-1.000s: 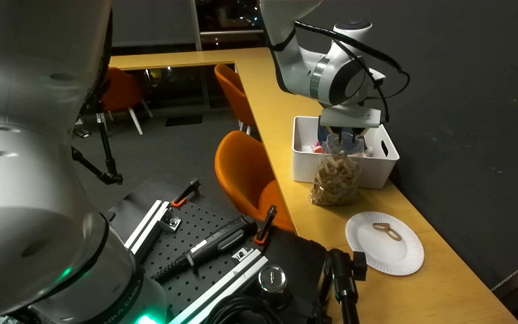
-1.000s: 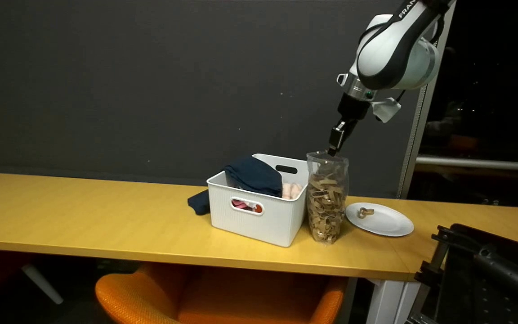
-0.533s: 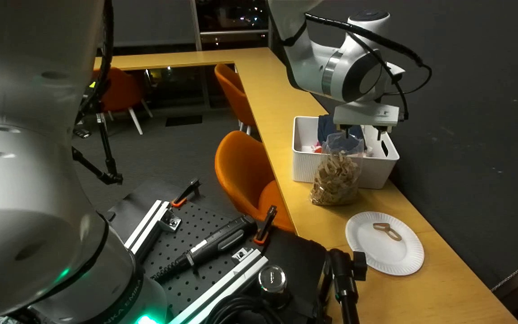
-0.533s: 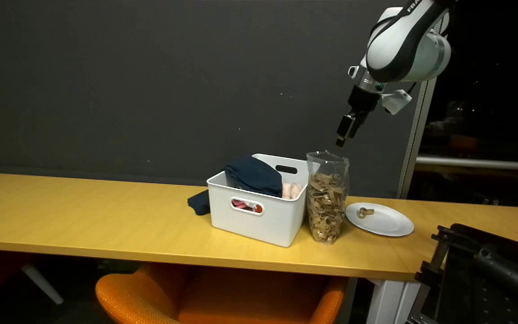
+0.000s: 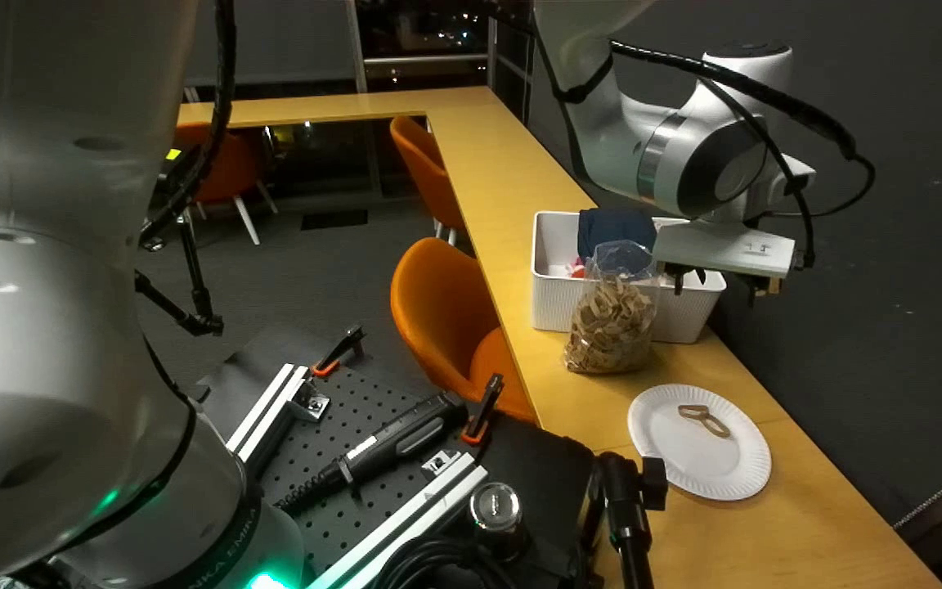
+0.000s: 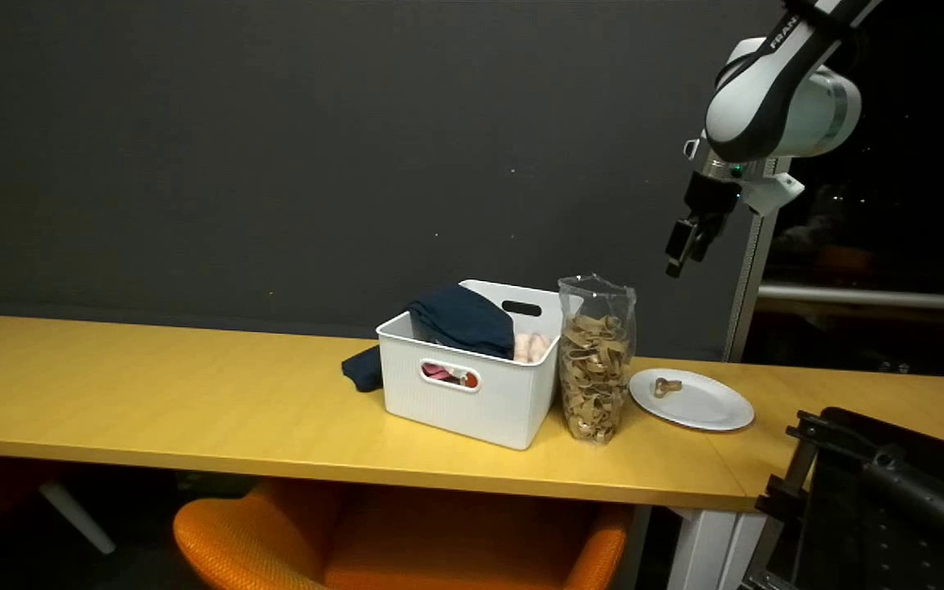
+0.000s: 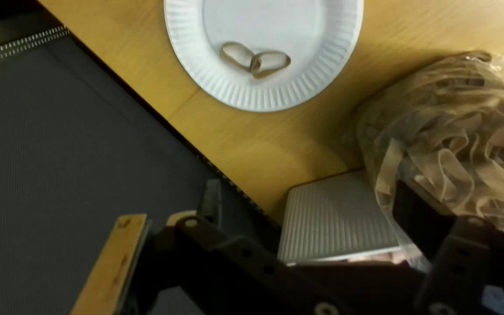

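"Fingers (image 7: 420,214): how did they stand?"

"Spread wide; in the wrist view one showed at lower right, in front of the clear bag of tan bands (image 7: 457,144) at the right of the frame."

"Touching it?"

"Apart. In an exterior view the gripper (image 6: 687,264) hung above and to the right of the bag, which stood upright right of centre, just beside the white basket (image 6: 456,410)."

"And the plate (image 7: 263,22)?"

"Top centre of the wrist view, with looped tan bands (image 7: 255,65) lying on it."

"Any lettering?"

"In exterior views, 'FRAN' showed on the arm (image 6: 767,111) at upper right, 'NKA EMIKA' on its base (image 5: 201,507) at lower left. Marks on the white bar (image 5: 724,248) above the fingers were too small to read."
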### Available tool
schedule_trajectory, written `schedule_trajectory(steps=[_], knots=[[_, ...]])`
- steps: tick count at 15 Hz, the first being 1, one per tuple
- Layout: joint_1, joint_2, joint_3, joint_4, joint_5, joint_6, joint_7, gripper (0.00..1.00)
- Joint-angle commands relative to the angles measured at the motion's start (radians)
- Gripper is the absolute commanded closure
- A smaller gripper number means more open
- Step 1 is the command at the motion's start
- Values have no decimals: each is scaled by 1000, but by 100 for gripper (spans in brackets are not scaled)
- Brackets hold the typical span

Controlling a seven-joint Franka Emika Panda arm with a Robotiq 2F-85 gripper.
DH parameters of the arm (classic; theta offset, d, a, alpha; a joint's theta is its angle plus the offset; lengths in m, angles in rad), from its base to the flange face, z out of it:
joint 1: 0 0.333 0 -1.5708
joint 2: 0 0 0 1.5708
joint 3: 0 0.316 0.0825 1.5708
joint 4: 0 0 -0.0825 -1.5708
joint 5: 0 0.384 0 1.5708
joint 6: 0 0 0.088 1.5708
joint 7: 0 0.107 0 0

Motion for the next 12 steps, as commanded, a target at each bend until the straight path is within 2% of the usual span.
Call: schedule_trajectory(steps=[1, 5, 12], knots=[[40, 76, -73, 91, -10, -152, 97, 0], [22, 180, -65, 172, 12, -205, 108, 0], [23, 383, -37, 258, 7, -21, 121, 0]])
